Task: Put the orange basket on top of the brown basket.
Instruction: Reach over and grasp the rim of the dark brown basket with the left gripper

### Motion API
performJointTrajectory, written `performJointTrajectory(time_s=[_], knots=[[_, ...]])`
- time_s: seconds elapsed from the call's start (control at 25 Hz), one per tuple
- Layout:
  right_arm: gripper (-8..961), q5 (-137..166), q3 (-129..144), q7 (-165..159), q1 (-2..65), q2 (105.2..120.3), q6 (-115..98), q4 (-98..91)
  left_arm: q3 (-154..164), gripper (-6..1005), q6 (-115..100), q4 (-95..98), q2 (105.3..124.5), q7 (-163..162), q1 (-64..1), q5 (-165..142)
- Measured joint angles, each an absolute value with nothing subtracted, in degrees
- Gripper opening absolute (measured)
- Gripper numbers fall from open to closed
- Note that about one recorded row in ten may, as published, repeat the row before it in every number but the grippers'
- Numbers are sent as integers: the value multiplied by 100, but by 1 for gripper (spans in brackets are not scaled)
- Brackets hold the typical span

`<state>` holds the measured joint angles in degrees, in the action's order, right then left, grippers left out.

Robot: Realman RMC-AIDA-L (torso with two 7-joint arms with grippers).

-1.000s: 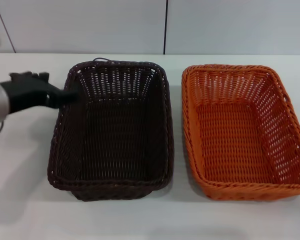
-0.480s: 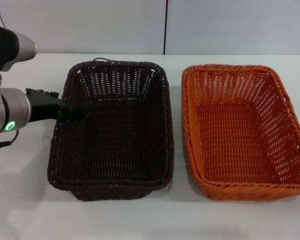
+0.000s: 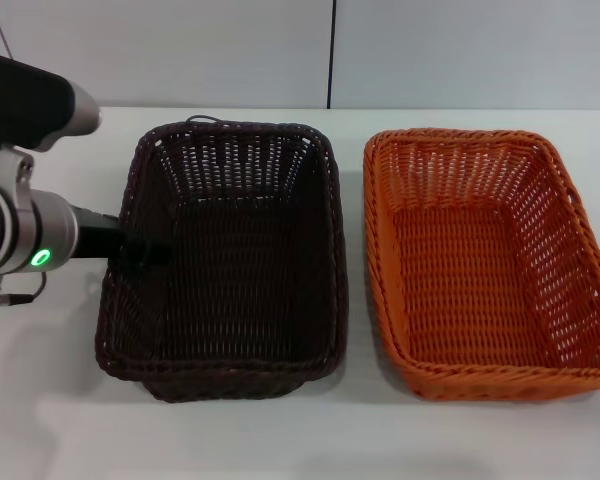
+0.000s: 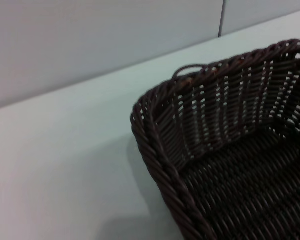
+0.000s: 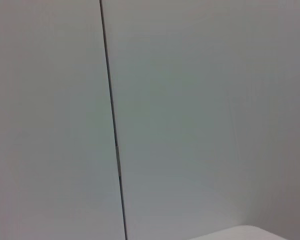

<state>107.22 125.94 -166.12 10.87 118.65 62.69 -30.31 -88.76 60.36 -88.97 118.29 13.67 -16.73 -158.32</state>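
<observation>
The orange basket point(image 3: 490, 265) stands empty on the white table at the right. The brown basket point(image 3: 230, 255) stands empty beside it at the left, a small gap between them. My left gripper point(image 3: 145, 250) is at the brown basket's left rim, about halfway along that side, dark against the dark weave. The left wrist view shows the brown basket's point(image 4: 230, 150) far left corner and braided rim from close by. The right gripper is out of view, and its wrist view shows only wall panels.
The white table point(image 3: 40, 400) runs to a grey panelled wall point(image 3: 330, 50) behind the baskets. My left arm's silver forearm point(image 3: 20, 240) lies over the table at the left edge.
My left gripper has moved down at the brown basket's left rim. Both baskets have stayed in place.
</observation>
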Motion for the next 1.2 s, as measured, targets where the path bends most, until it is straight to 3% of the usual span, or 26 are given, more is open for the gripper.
performJointTrajectory(time_s=[0.24,0.6,0.68,1.2], knots=[[788,10722,12604,-16612,1081,11865,6250,-3032,-8883,707,6037,-8319,11809,1236,-2074,-15884],[789,10754,12638,-16612,1069,11874,6248,-3043,-8828,695,6060,-8353,11808,1344,-2064,-15903],[789,10758,12640,-16612,1074,11874,6248,-3041,-8804,425,6060,-8370,11809,1349,-2063,-15904],[788,10767,12646,-16611,1087,11874,6249,-3058,-8867,353,6450,-8805,11807,2232,-2040,-15842]])
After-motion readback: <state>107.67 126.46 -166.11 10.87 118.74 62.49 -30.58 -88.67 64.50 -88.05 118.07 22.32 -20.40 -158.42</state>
